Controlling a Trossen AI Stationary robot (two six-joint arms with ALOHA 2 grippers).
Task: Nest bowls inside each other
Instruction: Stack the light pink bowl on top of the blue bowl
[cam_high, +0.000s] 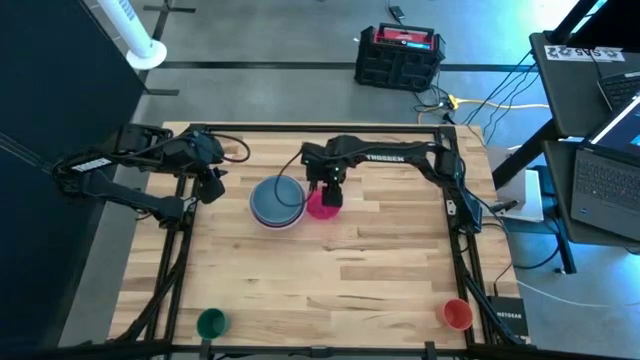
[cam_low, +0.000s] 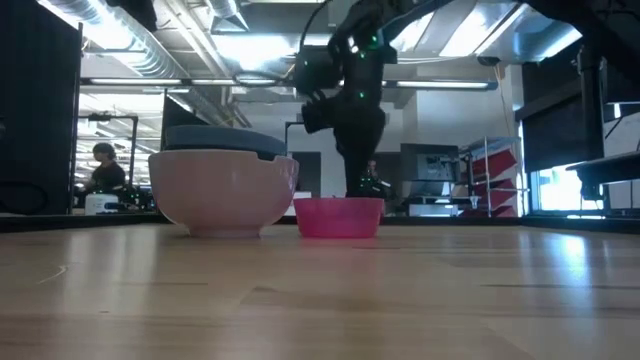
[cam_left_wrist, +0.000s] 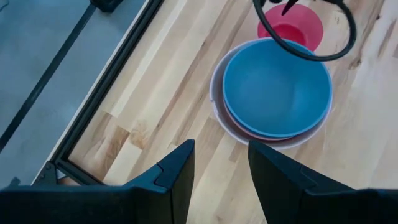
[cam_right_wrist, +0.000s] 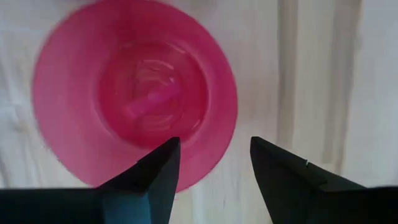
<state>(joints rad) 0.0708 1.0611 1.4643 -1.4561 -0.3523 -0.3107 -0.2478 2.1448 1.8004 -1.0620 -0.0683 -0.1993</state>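
Note:
A stack of bowls (cam_high: 277, 200) stands mid-table toward the far side: a large white one holds a pink one, with a grey-blue one (cam_left_wrist: 277, 87) innermost. Right beside it a small magenta bowl (cam_high: 325, 207) rests on its base. My right gripper (cam_right_wrist: 214, 155) points down over that bowl, open. One finger is above the bowl's inside and the other is outside its rim (cam_right_wrist: 229, 134). My left gripper (cam_left_wrist: 221, 158) hangs open and empty above the table's far left, left of the stack.
A small green bowl (cam_high: 211, 323) sits at the near left corner and a small orange-red bowl (cam_high: 457, 314) at the near right corner. Bare wood lies between them and the stack. Black frame rails (cam_high: 170, 250) run along the table's sides.

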